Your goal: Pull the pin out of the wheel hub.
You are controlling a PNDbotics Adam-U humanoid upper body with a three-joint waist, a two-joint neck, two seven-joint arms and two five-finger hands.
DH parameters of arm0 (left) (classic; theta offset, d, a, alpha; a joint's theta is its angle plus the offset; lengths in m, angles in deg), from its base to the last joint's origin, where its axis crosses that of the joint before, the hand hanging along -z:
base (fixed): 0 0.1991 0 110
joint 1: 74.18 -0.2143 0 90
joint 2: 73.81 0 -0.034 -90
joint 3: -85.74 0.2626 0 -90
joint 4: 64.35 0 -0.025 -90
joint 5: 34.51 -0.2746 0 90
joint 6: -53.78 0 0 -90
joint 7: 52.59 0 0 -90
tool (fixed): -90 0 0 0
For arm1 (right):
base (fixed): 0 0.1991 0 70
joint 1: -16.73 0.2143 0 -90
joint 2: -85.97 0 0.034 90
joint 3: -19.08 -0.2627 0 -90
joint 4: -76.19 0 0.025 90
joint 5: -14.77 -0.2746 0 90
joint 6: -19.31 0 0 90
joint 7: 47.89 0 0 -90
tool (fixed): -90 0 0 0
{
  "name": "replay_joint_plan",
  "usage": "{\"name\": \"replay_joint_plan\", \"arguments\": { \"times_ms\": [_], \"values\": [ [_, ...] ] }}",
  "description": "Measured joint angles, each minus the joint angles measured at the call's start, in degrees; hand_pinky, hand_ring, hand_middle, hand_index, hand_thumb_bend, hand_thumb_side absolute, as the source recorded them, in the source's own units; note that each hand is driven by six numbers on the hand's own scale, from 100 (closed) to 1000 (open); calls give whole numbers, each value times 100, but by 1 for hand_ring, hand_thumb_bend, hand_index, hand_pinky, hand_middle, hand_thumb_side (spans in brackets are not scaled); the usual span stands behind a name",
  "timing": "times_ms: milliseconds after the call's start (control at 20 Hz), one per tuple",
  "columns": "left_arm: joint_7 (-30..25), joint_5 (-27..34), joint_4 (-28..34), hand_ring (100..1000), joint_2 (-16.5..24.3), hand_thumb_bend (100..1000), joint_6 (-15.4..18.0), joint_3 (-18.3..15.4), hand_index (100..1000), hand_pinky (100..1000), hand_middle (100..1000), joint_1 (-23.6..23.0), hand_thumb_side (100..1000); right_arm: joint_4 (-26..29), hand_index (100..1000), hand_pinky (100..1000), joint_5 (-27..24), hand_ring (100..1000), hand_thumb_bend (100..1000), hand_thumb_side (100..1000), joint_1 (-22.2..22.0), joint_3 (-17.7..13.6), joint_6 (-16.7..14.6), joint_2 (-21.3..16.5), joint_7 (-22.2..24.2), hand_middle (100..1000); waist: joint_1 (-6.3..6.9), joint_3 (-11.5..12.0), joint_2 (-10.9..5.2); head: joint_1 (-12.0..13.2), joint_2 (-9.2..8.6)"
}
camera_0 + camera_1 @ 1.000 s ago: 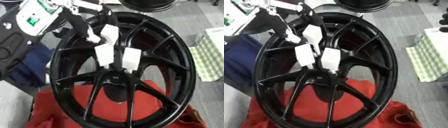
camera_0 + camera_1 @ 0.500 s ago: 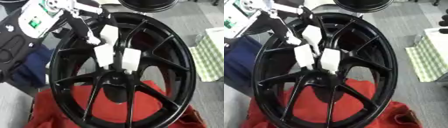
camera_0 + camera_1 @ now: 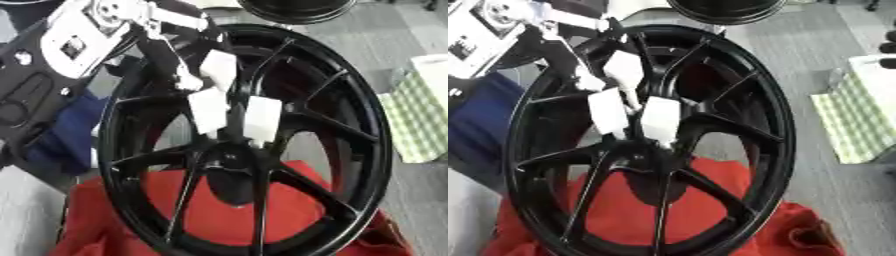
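The left hand (image 3: 229,107) reaches in from the far left and sits behind and left of the hub's centre, its white-tipped fingers apart near the farthest white block. The pin itself is hidden behind those fingers, so I cannot tell whether they pinch it yet. By my reading this is the grasp stage; next comes a straight pull away from the hub.

One hub lies on one red cloth (image 3: 219,210). A second wheel (image 3: 728,10) lies far behind. One checked cloth (image 3: 859,120) lies right.
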Motion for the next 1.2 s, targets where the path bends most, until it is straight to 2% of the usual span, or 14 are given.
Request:
{"name": "replay_joint_plan", "arguments": {
  "times_ms": [150, 300, 500, 900, 1200],
  "values": [
    [4, 17, 0, 698, 0, 187, 17, 0, 668, 789, 529, 0, 205, 0, 712, 678, 0, 696, 100, 741, -2, 0, 1, 13, -42, 632, 0, 0, 8, 0, -1],
    [3, 18, 0, 653, 0, 147, 24, -3, 566, 766, 480, 0, 188, 0, 712, 678, 0, 696, 100, 743, -6, -1, -2, 38, -58, 633, -1, 0, 9, 0, -2],
    [-8, 16, -1, 629, -1, 105, -3, -46, 505, 745, 460, 0, 185, 0, 713, 680, 0, 698, 100, 746, -8, -1, -5, 58, -74, 635, -1, 1, 11, -1, -3],
    [-18, -14, 51, 608, 3, 150, -186, -297, 455, 729, 430, 44, 105, 0, 713, 681, 0, 699, 100, 739, -33, -2, -22, 59, -60, 636, -4, 39, 9, -5, -2],
    [-14, 52, 139, 600, 136, 186, -379, -558, 446, 723, 407, 157, 100, 0, 713, 681, 0, 700, 100, 740, -58, -36, -25, 59, -59, 637, -5, 92, -30, -32, 0]
  ]
}}
